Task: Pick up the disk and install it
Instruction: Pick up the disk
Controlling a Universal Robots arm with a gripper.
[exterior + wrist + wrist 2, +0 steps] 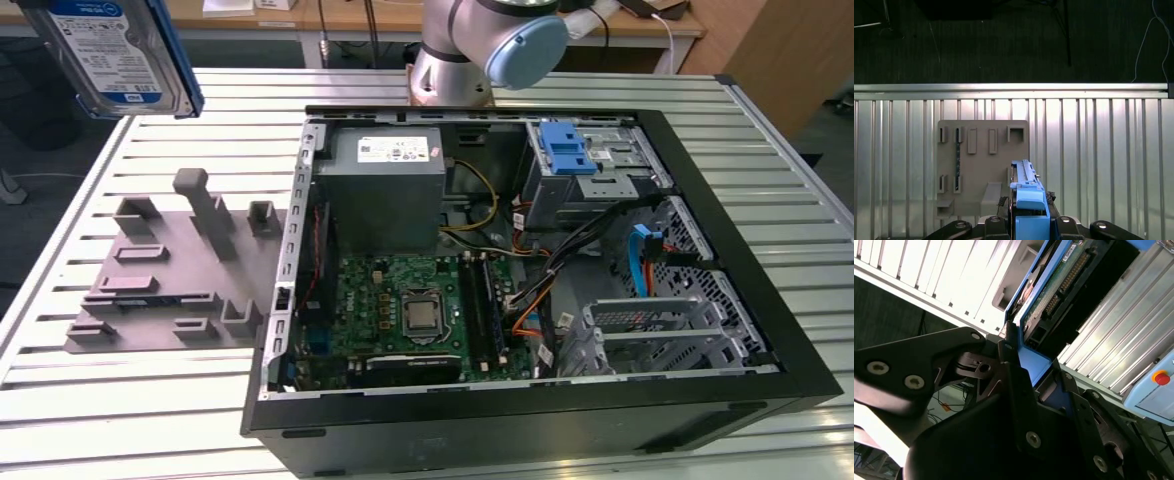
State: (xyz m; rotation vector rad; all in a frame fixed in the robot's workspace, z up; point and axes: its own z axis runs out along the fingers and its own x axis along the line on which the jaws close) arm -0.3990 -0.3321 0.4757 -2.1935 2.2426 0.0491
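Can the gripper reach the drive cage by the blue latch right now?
Likely yes: the case lies open and nothing stands above the cage. The gripper holds the disk clear of the case, though cables pass close beside the cage.

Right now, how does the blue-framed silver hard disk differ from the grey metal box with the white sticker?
The blue-framed silver disk hangs in the air, clamped in the tool; the grey metal box with a white sticker sits inside the open black computer case. The disk is a thin slab edged in blue plastic; the box is a deep, bare block. Both are rectangular, metal and labelled.
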